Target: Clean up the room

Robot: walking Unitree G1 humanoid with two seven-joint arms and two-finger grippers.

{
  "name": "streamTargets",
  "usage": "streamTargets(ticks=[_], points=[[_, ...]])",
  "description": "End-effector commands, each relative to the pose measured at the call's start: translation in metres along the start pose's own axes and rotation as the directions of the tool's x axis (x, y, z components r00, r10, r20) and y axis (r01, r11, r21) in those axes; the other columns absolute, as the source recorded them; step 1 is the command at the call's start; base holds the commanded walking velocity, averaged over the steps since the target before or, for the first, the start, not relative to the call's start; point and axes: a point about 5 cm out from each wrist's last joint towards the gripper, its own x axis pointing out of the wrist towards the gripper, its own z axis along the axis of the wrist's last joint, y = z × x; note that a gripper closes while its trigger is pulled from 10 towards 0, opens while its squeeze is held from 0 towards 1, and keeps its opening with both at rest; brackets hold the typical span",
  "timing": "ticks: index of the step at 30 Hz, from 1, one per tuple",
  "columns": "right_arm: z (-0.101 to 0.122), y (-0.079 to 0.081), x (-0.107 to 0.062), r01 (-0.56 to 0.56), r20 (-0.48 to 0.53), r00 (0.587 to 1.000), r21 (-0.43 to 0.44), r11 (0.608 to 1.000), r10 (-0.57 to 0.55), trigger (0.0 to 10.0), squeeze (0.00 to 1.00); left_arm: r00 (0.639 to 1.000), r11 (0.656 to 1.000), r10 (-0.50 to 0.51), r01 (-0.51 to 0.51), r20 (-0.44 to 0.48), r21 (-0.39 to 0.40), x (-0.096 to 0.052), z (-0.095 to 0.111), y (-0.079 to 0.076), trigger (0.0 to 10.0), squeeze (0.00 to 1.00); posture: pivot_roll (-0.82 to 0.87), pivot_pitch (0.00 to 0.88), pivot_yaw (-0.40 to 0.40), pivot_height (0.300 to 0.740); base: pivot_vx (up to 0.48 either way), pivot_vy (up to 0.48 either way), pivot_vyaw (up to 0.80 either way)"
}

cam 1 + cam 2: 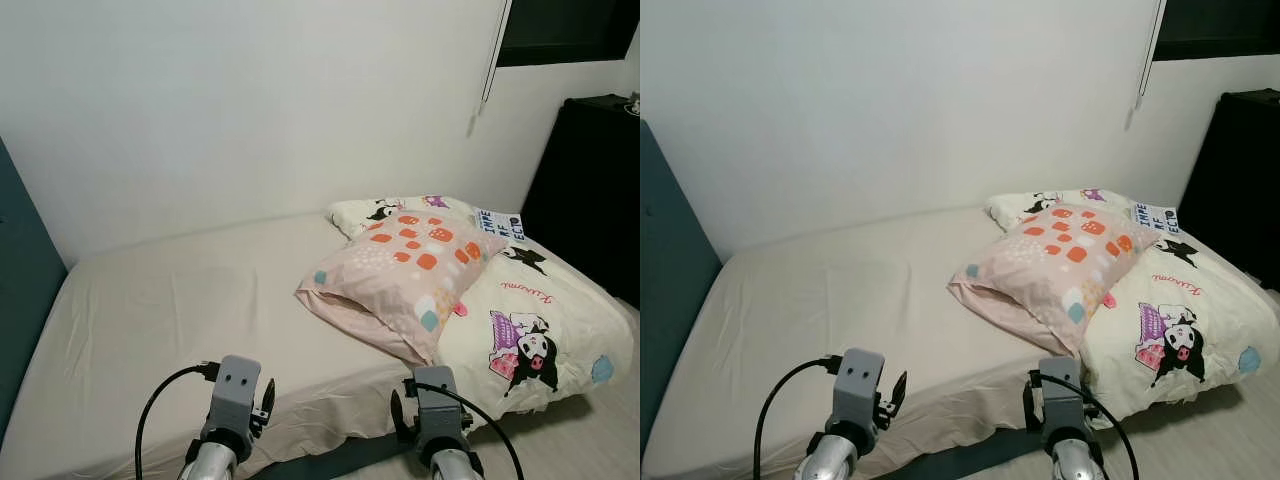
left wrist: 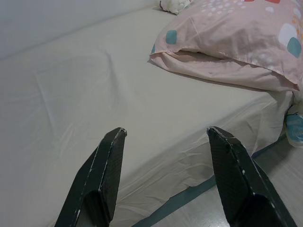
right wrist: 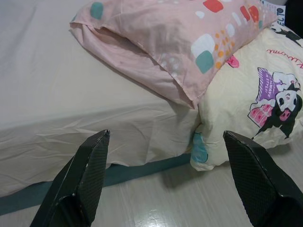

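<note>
A pink pillow (image 1: 402, 273) with orange and teal patches lies on the right half of the bed (image 1: 180, 300), partly on top of a cream blanket (image 1: 545, 310) printed with cartoon figures. The blanket hangs over the bed's right front corner. My left gripper (image 2: 165, 135) is open, held low before the bed's front edge. My right gripper (image 3: 165, 137) is open too, in front of the pillow's near corner (image 3: 187, 97) and the hanging blanket (image 3: 246, 94). Neither holds anything.
A black cabinet (image 1: 590, 190) stands right of the bed. A teal headboard (image 1: 25, 290) borders the bed's left end. White wall behind, a window (image 1: 565, 30) with a blind cord at the top right. Pale wooden floor (image 3: 165, 198) lies in front.
</note>
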Motion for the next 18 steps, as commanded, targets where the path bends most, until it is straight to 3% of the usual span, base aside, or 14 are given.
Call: streamTargets(ticks=[1, 18], points=[[0.0012, 0.0011, 0.001, -0.005, 0.007, 1.0, 0.004, 1.0, 0.005, 10.0, 0.0, 1.0, 1.0, 0.001, -0.001, 0.005, 0.01, -0.001, 0.0007, 0.0018, 10.0, 0.0, -0.04, 0.0, 0.012, 0.74, 0.0, 0.0, 0.0], [-0.0007, -0.0005, -0.0009, 0.003, 0.006, 1.0, -0.005, 1.0, -0.003, 10.0, 0.0, 1.0, 1.0, -0.006, 0.006, -0.004, 0.013, -0.0016, -0.0007, 0.0011, 10.0, 0.0, -0.04, 0.0, 0.013, 0.74, 0.0, 0.0, 0.0]])
